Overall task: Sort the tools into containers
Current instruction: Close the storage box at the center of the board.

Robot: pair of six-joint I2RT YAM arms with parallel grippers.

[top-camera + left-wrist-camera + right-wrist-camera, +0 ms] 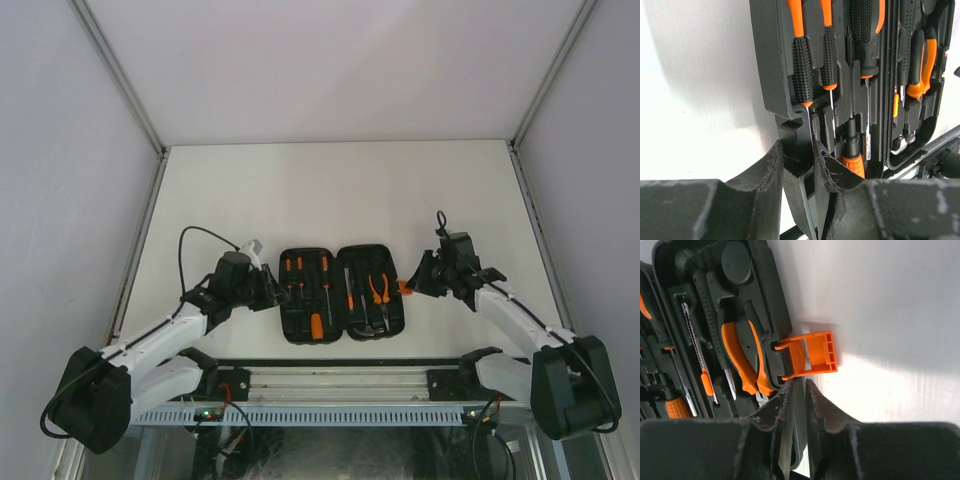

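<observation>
Lying open, case (337,300) holds screwdrivers (802,65), pliers (742,357); left hand (797,152) pinches its edge, right hand (799,389) is by its latch.

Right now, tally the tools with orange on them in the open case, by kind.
Screwdrivers, left half of case: 4
Thin orange-banded tool, right half, kind unclear: 1
Pliers: 1
Total: 6

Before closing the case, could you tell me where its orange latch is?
Top view: the orange latch juts from the case at its right edge, beside the right gripper.
</observation>
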